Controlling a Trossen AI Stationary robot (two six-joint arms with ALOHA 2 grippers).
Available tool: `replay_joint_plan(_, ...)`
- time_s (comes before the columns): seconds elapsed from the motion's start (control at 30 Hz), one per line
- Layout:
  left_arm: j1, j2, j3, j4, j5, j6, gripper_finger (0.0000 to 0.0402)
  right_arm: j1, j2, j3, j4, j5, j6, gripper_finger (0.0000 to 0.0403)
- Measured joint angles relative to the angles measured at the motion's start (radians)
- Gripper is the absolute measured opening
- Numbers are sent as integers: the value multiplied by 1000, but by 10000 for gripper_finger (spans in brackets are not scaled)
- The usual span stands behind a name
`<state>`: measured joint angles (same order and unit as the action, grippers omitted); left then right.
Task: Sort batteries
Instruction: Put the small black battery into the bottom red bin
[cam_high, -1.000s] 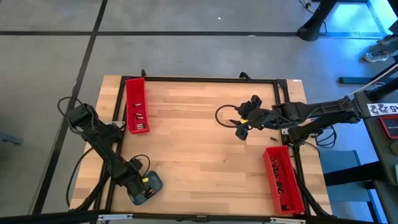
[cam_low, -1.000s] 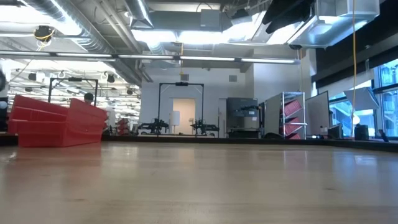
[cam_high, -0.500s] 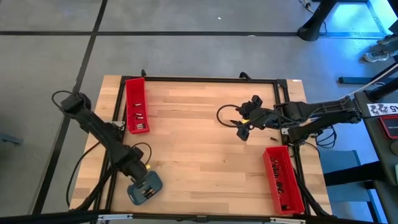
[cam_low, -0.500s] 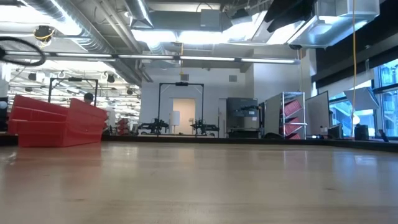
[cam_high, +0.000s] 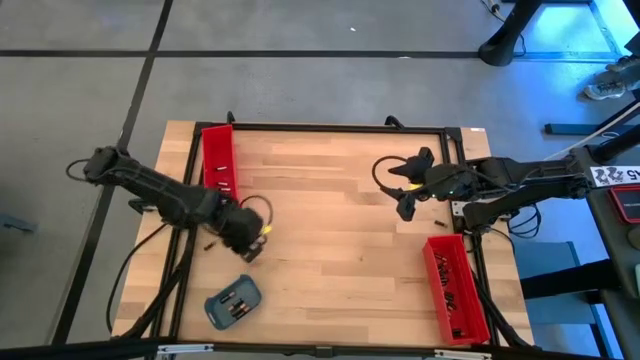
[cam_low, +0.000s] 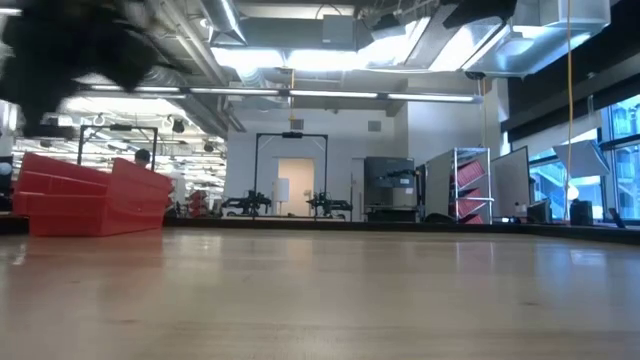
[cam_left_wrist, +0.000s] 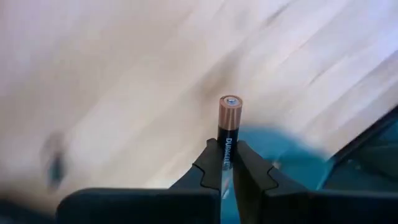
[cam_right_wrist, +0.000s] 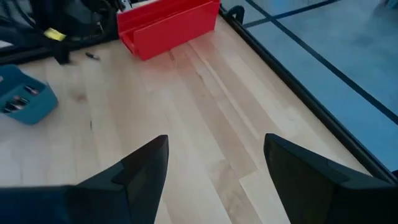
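While the left end effector (cam_left_wrist: 227, 163) pinches one battery (cam_left_wrist: 229, 124) low on its body, it may pivot and slip; right end effector (cam_right_wrist: 214, 163) hangs released.

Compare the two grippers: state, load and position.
The left gripper is shut on a battery; the right gripper is open and holds nothing. The left gripper is over the table's left side, between a red tray and the blue tray; the right gripper is over the right side. Both are dark and two-fingered.
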<state>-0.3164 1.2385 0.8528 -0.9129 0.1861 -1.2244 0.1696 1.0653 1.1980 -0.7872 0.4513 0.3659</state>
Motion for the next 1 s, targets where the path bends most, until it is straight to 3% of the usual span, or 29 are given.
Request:
replay_joint_plan(0.17,191,87,0,208,-22,203,7,0,3,0,-7,-58,38,266)
replay_joint_plan(0.37,336,331,116,366,-22,453,4,0,40,0,-40,-98,117,266)
replay_joint_plan(0.67,379,687,426,289,-33,747,2,0,107,0,-105,-207,187,266)
replay_joint_plan(1.0,384,710,476,282,-67,765,0,0,129,0,-192,-244,213,266)
